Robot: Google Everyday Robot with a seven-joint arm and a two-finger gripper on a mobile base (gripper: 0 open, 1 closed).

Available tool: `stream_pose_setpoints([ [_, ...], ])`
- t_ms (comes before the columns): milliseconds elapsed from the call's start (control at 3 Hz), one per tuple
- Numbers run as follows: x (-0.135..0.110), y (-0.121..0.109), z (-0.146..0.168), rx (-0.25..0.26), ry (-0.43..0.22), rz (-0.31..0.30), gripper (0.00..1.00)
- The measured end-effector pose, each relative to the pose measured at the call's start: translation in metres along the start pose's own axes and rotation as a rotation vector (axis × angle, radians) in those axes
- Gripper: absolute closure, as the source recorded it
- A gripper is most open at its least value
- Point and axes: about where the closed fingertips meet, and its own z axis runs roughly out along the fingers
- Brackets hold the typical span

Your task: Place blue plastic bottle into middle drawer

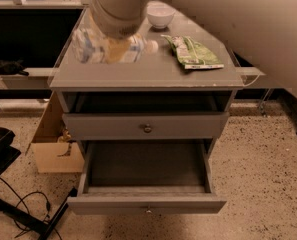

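Observation:
The blue plastic bottle is clear with a pale blue-and-white label and a white cap. It lies sideways in my gripper, cap pointing right, over the left part of the cabinet top. The gripper's yellowish fingers are closed across the bottle's middle. My pale arm comes down from the top right and hides the top's back edge. The middle drawer is pulled open below, with a bare dark-grey floor and a tiny knob on its front.
A white bowl and a green-and-white snack bag sit on the cabinet top to the right. A shut drawer front with a round metal knob is above the open drawer. A cardboard box and black cables are on the floor at left.

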Motion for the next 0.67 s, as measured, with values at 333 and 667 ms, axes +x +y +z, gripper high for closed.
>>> stream_pose_setpoints([
  [333,0.014,0.096,0.052,-0.15,-0.059,0.095,1.0],
  [667,0.03,0.208,0.155,-0.37,-0.145,0.154,1.0],
])
